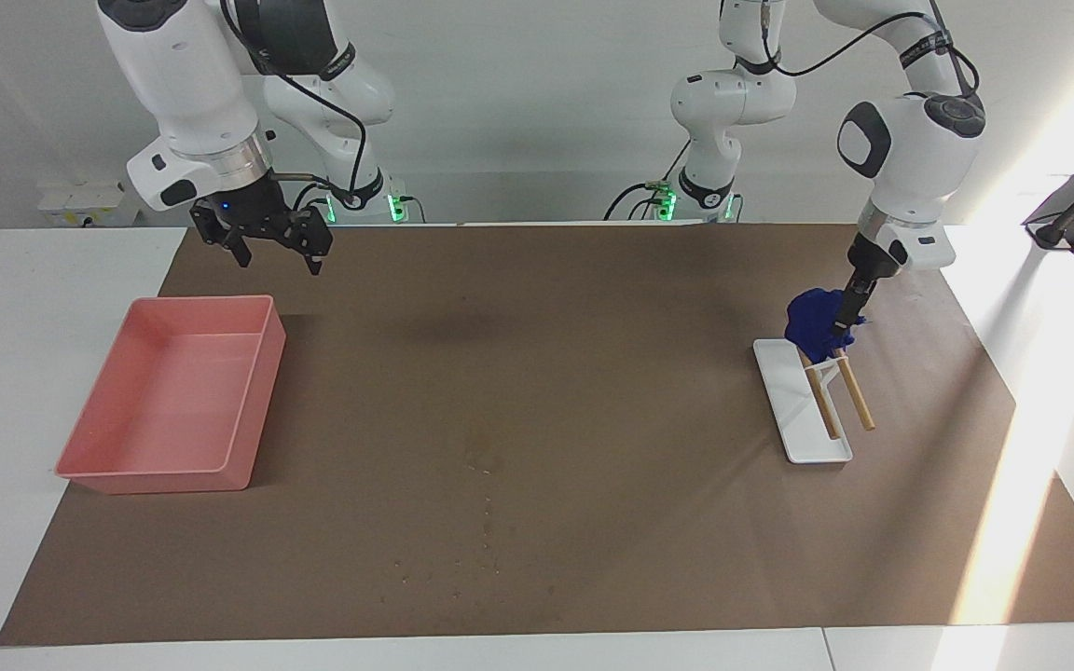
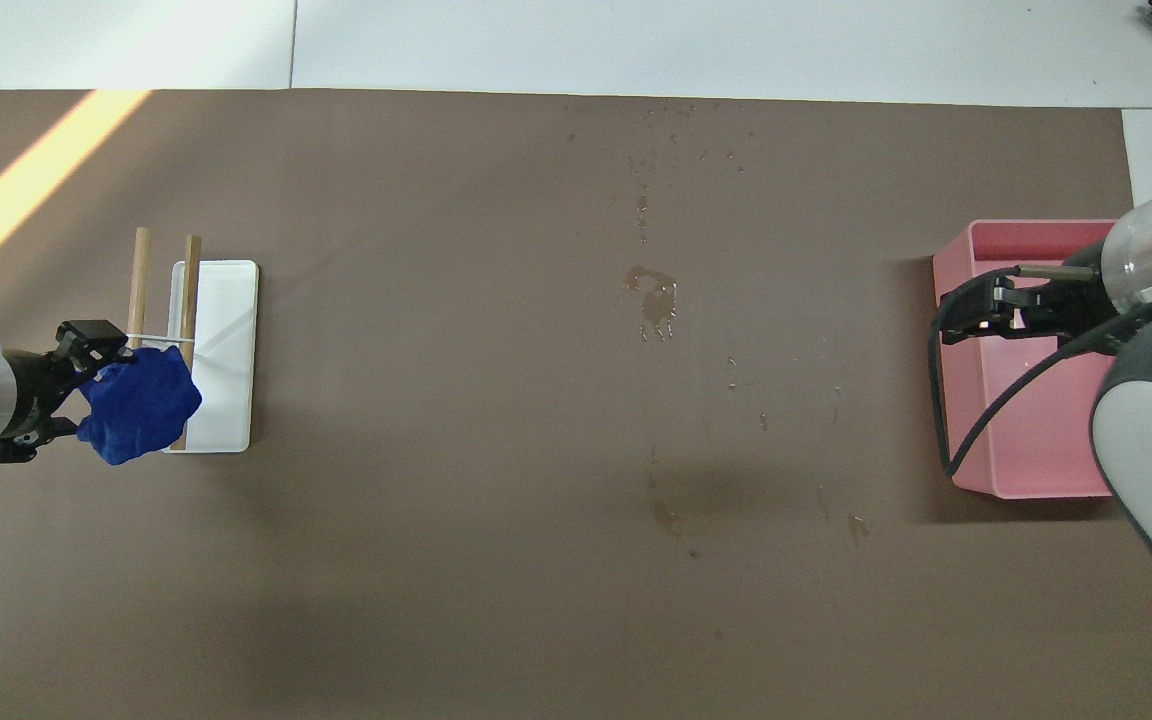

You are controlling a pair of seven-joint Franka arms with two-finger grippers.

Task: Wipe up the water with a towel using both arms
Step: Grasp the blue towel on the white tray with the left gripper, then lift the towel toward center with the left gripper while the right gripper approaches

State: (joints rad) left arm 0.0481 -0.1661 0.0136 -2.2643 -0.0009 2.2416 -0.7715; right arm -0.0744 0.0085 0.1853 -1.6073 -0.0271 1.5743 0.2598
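Left gripper [image 1: 841, 320] is seen at the blue towel [image 1: 815, 320], with its fingers spread apart on either side of the cloth's edge; from the overhead view one finger [image 2: 94, 333] shows just beside the bundle, and whether the cloth is actually touched cannot be told. The towel is bunched on top of a small rack made of two wooden rods [image 1: 855, 395], which stands on a white tray [image 1: 791, 410] near the left arm's end of the brown mat [image 1: 593, 373]. The bundle sits at the end of the rack nearer to the robots.

Right gripper [image 1: 267, 244] is held in the air with its fingers apart and nothing between them. In the facing view it hangs over the mat's edge nearest the robots, just beside the pink bin [image 1: 173, 401]; in the overhead view it covers that bin's wall. The pink bin rests on the mat at the right arm's end of the table.

The water [image 2: 653, 298] lies as a small glossy blotch near the middle of the mat, well apart from both towel and bin. Tiny drops are scattered from it toward the mat's edge farthest from the robots.
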